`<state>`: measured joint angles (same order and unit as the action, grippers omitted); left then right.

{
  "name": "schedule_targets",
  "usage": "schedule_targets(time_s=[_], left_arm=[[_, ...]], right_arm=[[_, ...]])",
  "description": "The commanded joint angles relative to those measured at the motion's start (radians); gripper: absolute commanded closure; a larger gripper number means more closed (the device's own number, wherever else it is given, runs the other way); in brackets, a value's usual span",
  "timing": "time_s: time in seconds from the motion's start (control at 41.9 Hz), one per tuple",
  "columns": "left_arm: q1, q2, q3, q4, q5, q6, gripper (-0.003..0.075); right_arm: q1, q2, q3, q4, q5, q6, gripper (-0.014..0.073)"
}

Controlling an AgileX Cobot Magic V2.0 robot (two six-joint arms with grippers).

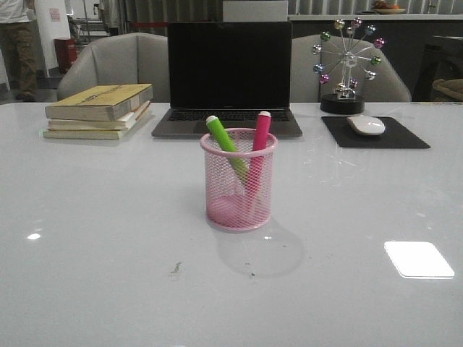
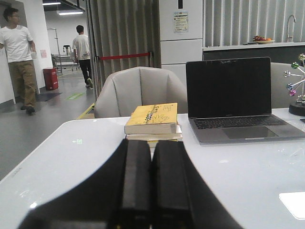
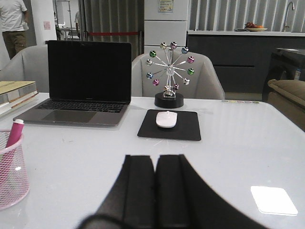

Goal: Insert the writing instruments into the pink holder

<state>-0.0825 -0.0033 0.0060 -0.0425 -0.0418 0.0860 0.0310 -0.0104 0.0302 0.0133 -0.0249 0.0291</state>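
Observation:
The pink mesh holder [image 1: 239,181] stands upright in the middle of the white table. Inside it lean the lime green marker [image 1: 226,143] and the bright pink marker [image 1: 257,148], pale ends up above the rim. The right wrist view catches the holder [image 3: 10,171] at its edge with the pink marker [image 3: 13,134] sticking out. Neither arm shows in the front view. My left gripper [image 2: 151,144] is shut and empty, pointing toward the books. My right gripper [image 3: 155,158] is shut and empty, well to the right of the holder.
A stack of books [image 1: 100,110] lies back left, an open laptop [image 1: 228,76] behind the holder. A white mouse [image 1: 366,124] rests on a black pad [image 1: 374,133] back right, beside a ball-spoked desk toy [image 1: 346,63]. Chairs stand beyond the table.

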Motion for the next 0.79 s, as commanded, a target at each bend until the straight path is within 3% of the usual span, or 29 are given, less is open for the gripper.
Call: schedule_targets(time_s=[0.0,0.765], left_arm=[[0.003,-0.020,0.003,-0.010,-0.090,0.001,0.0629],[0.003,-0.020,0.003,-0.010,-0.090,0.001,0.0629]], right_arm=[[-0.018,-0.020,-0.007,-0.013,-0.082,0.002,0.0526],[-0.044,-0.020,-0.007,0.008,-0.081,0.002,0.0526]])
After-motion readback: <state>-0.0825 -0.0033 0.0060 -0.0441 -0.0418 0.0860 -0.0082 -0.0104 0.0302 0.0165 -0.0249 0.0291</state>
